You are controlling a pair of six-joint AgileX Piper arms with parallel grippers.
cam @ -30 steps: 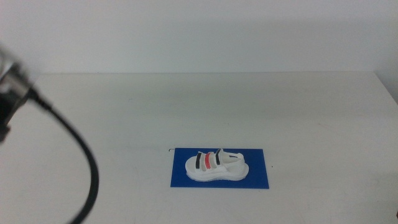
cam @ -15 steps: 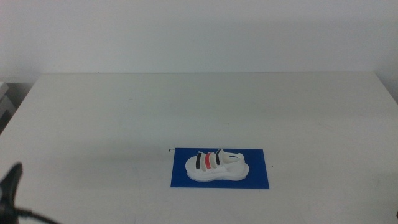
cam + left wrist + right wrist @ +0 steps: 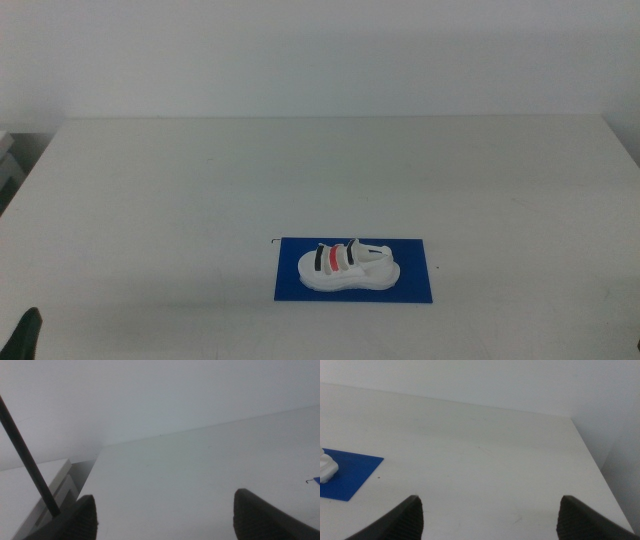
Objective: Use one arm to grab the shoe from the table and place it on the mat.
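Note:
The white shoe (image 3: pixel 348 266), with two black straps and one red, lies on the blue mat (image 3: pixel 415 286) at the front middle of the white table (image 3: pixel 300 170). My left gripper (image 3: pixel 167 522) is open and empty, low at the table's front left. Only a dark tip of it (image 3: pixel 29 334) shows in the middle view, far from the shoe. A corner of the mat (image 3: pixel 316 480) shows in the left wrist view. My right gripper (image 3: pixel 490 522) is open and empty, out of the middle view. Its wrist view shows the mat (image 3: pixel 347 476) and an end of the shoe (image 3: pixel 326 469).
A pale cabinet (image 3: pixel 42 492) stands beside the table's left edge, with a black cable (image 3: pixel 25 455) running across it in the left wrist view. The table's right edge (image 3: pixel 592 460) shows in the right wrist view.
The left arm and its black cable have drawn back out of the middle view toward the bottom left corner. The shoe and mat have not moved.

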